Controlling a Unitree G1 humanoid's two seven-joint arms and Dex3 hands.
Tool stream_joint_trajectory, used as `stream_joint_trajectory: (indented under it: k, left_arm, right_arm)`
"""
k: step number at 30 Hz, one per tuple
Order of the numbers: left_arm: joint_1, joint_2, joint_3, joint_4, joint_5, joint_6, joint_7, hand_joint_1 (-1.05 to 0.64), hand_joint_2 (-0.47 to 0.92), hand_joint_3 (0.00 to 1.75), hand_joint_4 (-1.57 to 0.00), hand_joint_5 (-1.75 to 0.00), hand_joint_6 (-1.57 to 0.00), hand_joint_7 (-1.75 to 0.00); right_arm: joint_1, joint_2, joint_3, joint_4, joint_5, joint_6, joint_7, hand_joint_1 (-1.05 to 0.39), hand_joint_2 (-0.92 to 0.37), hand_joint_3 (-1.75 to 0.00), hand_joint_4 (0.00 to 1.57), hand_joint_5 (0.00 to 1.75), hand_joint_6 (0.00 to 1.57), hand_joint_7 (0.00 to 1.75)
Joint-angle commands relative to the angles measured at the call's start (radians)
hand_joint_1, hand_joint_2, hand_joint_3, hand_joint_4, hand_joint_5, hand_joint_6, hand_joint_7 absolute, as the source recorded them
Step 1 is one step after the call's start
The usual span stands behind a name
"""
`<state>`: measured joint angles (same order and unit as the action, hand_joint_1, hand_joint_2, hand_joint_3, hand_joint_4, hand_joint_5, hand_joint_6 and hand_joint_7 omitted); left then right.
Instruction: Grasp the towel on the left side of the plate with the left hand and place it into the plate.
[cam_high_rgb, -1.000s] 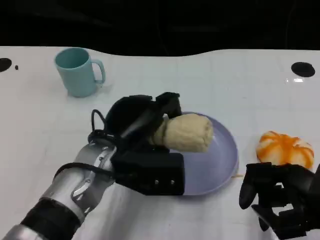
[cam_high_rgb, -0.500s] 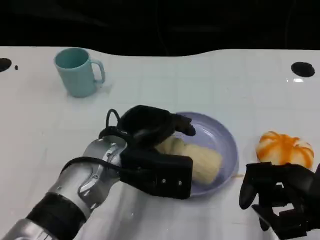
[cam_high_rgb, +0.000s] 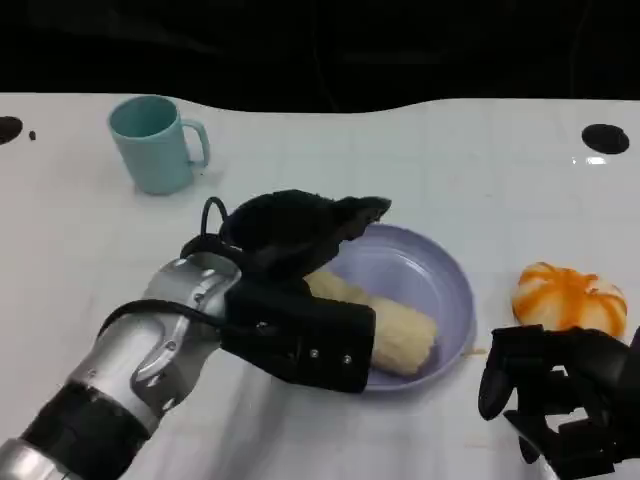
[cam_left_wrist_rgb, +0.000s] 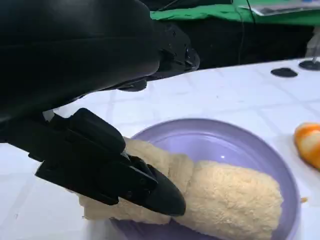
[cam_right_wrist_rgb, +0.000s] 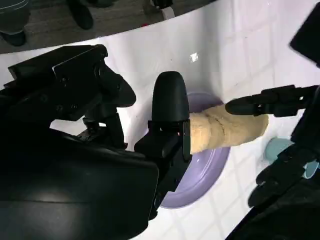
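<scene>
On the white surface the rolled towel is already lying inside the purple plate, one end poking over the left rim. Left hand hovers just above it with fingers spread, gripping nothing, so the drop looks done. Only thing left, I'd guess, is pulling the arm away. Right hand sits idle beside the plate, fingers curled in on nothing.

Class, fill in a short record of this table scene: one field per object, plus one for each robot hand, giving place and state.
towel: rolled, lying in the plate, one end over its left rim
plate: purple, table centre
left hand: above the towel, fingers apart, holding nothing
right hand: low at the table's near right, fingers curled, holding nothing
mug: teal, upright, far left
orange object: right of the plate
</scene>
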<state>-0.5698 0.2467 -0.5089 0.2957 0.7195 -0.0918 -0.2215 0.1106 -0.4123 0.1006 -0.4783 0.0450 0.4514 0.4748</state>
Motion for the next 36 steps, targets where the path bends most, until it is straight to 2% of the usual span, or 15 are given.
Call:
stream_joint_trajectory:
  k: [1,6,9,12,15,17,19,20,21,22,25,27,31,36]
  left_arm:
    - [0.07,0.047,0.063,-0.078,-0.081,0.003,-0.047,-0.85,0.92,0.07,-0.19,-0.07,-0.11,-0.03]
    - [0.164,0.096,0.145,-0.212,-0.195,0.025,-0.122,-0.77,0.92,0.04,-0.27,-0.13,-0.16,-0.04]
    - [0.226,0.113,0.2,-0.301,-0.279,0.065,-0.176,-0.74,0.92,0.06,-0.32,-0.15,-0.19,-0.05]
    - [0.289,0.128,0.254,-0.344,-0.372,0.049,-0.199,-0.68,0.92,0.1,-0.38,-0.18,-0.22,-0.05]
    - [0.371,0.112,0.316,-0.386,-0.48,0.048,-0.197,-0.52,0.92,0.18,-0.59,-0.3,-0.44,-0.13]
    - [0.418,0.081,0.355,-0.41,-0.581,0.078,-0.204,-0.46,0.92,0.2,-0.66,-0.35,-0.52,-0.15]
    - [0.474,0.04,0.405,-0.437,-0.71,0.131,-0.214,-0.24,0.92,0.27,-0.73,-0.81,-0.83,-0.31]
    - [0.496,0.03,0.421,-0.456,-0.75,0.163,-0.213,-0.2,0.92,0.29,-0.74,-0.92,-0.9,-0.36]
    - [0.521,0.028,0.434,-0.492,-0.777,0.214,-0.209,-0.19,0.89,0.37,-0.76,-1.01,-0.92,-0.47]
    - [0.541,0.027,0.445,-0.529,-0.801,0.268,-0.204,-0.17,0.78,0.63,-0.76,-1.18,-0.87,-0.78]
    - [0.594,0.026,0.482,-0.631,-0.883,0.418,-0.199,-0.13,0.61,1.05,-0.75,-1.46,-0.77,-1.25]
    - [0.619,0.028,0.507,-0.673,-0.934,0.489,-0.2,-0.11,0.57,1.17,-0.76,-1.55,-0.75,-1.35]
    - [0.658,0.017,0.541,-0.751,-1.006,0.632,-0.166,-0.1,0.53,1.28,-0.79,-1.62,-0.77,-1.39]
    - [0.654,0.022,0.512,-0.744,-0.99,0.703,-0.134,-0.08,0.49,1.29,-0.82,-1.74,-0.8,-1.52]
  right_arm:
    - [-0.002,-0.015,-0.011,0.008,0.005,-0.013,0.005,0.08,-0.65,-1.0,0.66,1.7,0.65,1.45]
    - [-0.003,-0.015,-0.009,0.004,0.005,-0.009,0.005,0.08,-0.66,-1.0,0.66,1.7,0.65,1.45]
    - [-0.004,-0.014,-0.009,0.003,0.006,-0.007,0.005,0.09,-0.66,-1.0,0.66,1.7,0.65,1.45]
    - [-0.004,-0.012,-0.007,0.003,0.007,-0.007,0.004,0.08,-0.66,-1.0,0.66,1.69,0.65,1.46]
    - [-0.004,-0.012,-0.003,-0.007,0.005,0.003,0.002,0.08,-0.66,-0.99,0.65,1.69,0.64,1.45]
    - [-0.005,-0.011,-0.001,-0.006,0.005,0.001,0.002,0.08,-0.66,-0.99,0.65,1.69,0.64,1.45]
    - [-0.007,-0.008,0.0,-0.002,0.005,-0.003,0.001,0.08,-0.66,-0.99,0.66,1.7,0.65,1.46]
    - [-0.007,-0.007,0.0,-0.002,0.005,-0.002,0.0,0.08,-0.66,-0.99,0.67,1.7,0.65,1.46]
    - [-0.008,-0.007,0.0,-0.003,0.005,0.0,0.0,0.08,-0.66,-0.99,0.67,1.7,0.66,1.45]
    - [-0.009,-0.007,0.0,-0.004,0.005,0.003,0.0,0.08,-0.65,-1.0,0.67,1.7,0.65,1.45]
    - [-0.009,-0.006,-0.002,-0.006,0.011,0.006,0.001,0.08,-0.65,-1.0,0.66,1.69,0.65,1.44]
    - [-0.009,-0.009,-0.002,-0.011,0.009,0.014,0.001,0.08,-0.65,-1.0,0.66,1.69,0.66,1.44]
    - [-0.007,-0.012,-0.007,-0.005,0.011,0.002,0.004,0.08,-0.65,-1.0,0.66,1.69,0.66,1.44]
    - [-0.002,-0.012,-0.013,-0.001,0.015,-0.009,0.006,0.08,-0.65,-1.01,0.66,1.68,0.66,1.43]
